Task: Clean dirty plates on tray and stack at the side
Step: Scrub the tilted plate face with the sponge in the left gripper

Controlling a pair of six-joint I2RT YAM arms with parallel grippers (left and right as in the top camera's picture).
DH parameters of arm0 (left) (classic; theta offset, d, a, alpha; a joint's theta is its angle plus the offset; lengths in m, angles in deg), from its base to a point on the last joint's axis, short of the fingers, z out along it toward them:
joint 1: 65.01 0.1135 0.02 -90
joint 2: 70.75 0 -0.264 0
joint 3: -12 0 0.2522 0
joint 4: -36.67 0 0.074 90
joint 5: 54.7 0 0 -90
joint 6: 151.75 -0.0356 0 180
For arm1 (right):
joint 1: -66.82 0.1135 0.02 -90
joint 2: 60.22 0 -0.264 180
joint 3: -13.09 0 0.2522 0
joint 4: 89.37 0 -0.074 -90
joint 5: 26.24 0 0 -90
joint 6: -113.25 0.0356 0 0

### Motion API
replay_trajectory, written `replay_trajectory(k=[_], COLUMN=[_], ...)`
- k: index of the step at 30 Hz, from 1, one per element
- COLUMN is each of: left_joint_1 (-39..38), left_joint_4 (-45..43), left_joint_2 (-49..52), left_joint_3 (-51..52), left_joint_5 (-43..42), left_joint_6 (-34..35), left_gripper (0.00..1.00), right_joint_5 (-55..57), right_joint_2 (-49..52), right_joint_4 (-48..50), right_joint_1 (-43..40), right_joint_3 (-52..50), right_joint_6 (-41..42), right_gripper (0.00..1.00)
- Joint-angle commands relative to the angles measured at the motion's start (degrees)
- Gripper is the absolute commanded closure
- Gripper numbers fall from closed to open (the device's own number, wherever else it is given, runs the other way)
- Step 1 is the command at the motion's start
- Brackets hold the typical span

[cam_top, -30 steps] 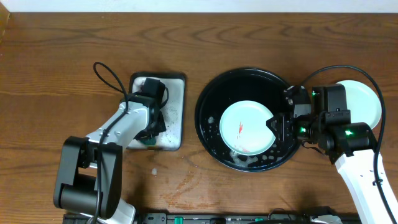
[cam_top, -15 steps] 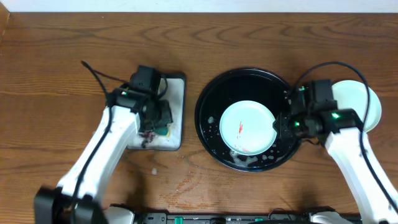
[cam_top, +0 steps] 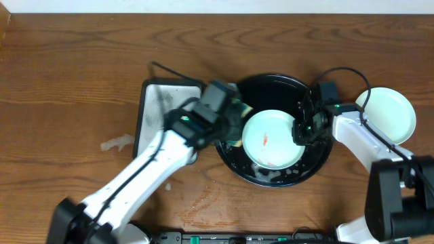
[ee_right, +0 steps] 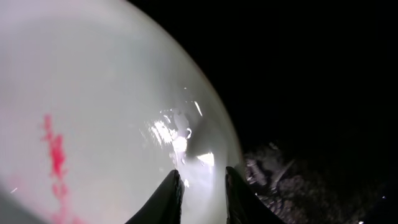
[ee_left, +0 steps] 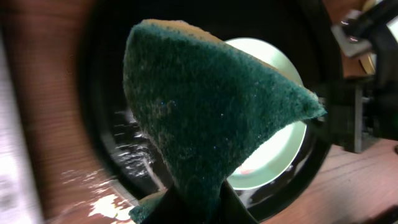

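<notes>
Over the tray [cam_top: 271,80] at its left rim, left gripper [ee_left: 194,206] clamped on a green sponge [ee_left: 205,118], just left of the smeared plate [cam_top: 274,142] lying mid-tray; right gripper [ee_right: 202,186] at the plate's right rim, fingers narrowly parted, hold not determinable. Left arm is nearer the smear.

Bench [cam_top: 68,68]: dark brown wood, grain running left to right.

Silver tray [cam_top: 157,112]: rectangular, dark rim, lies flat left of centre, with greyish marks on its surface.

Sponge [ee_left: 205,112]: dark green scouring face with a yellow backing edge along the top, folded into a wedge. From overhead it sits just right of the silver tray.

Clear wet smear [cam_top: 116,143]: on the bench left of the silver tray, not touching it.

Small droplets [cam_top: 203,196]: near the front edge.
</notes>
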Motion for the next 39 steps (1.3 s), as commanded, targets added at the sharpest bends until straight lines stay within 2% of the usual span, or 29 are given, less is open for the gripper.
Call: replay_trajectory(k=[1,4,7,9,11,15,22,30,33,36,39], left_joint_1=[-2.89,-5.25,-6.95,-7.76,-8.31,-9.14,-9.51,-9.51,-9.51,-9.53,-9.66], left_joint_4=[-2.82,-6.99,-10.1,-11.37,-12.59,-14.51,-17.66,-17.73,-17.75,-18.62,-21.77], left_joint_2=[4.48,8.87,12.0,13.07,13.68,15.45,21.14,22.23,22.23,22.23,22.23], left_joint_3=[-0.61,-0.61,-0.61,-0.61,-0.61,-0.61,-0.61,-0.61,-0.61,-0.61,-0.61], left_joint_5=[-0.15,-1.07,-2.93,-2.89,-2.89,-2.4,-2.56,-2.71,-2.71,-2.8,-5.38], left_joint_6=[4.83,6.73,7.17,7.56,7.61,8.26,11.06,11.21,11.63,14.4,16.39], left_gripper=[0.93,0.93,0.93,0.93,0.93,0.92,0.93,0.93,0.93,0.93,0.92], right_joint_5=[4.76,3.39,-3.69,-4.28,-4.2,-0.68,2.21,3.63,2.29,0.0,-2.12], right_joint_2=[2.56,3.45,2.45,0.39,-2.78,-8.7,-6.54,1.07,2.71,2.95,2.95], right_joint_4=[0.31,0.46,0.15,-0.92,-1.9,-4.68,-2.82,2.8,3.87,4.24,4.09], right_joint_1=[-0.72,-0.7,-0.7,-0.81,-1.11,-2.8,-4.31,-4.72,-5.01,-4.9,-4.68], right_joint_3=[-0.33,-0.33,-0.26,-0.07,-0.07,-0.07,-1.27,-2.64,-2.64,-2.64,-2.64], right_joint_6=[0.61,0.57,-4.39,-4.59,-4.52,-3.04,-1.53,-0.55,-0.5,-0.74,-0.74], right_gripper=[0.8,0.86,0.81,0.82,0.81,0.72,0.67,0.8,0.87,0.98,0.99])
